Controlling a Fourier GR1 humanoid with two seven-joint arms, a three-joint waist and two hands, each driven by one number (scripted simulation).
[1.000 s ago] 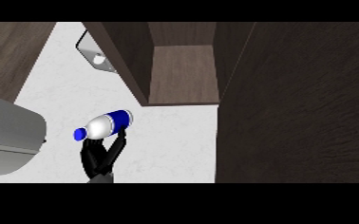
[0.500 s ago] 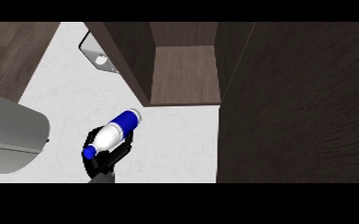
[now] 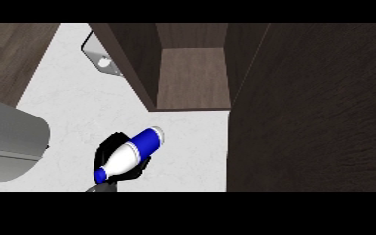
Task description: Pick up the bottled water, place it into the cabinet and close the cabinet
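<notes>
a black robot hand is curled round the bottled water, holding it tilted above the white counter, blue base pointing up toward the open cabinet. the cabinet's door stands open at right.

My black hand wraps a white bottle with a blue band (cap blue too). The cabinet is dark brown woodgrain; the counter is pale, faintly marbled.
</notes>
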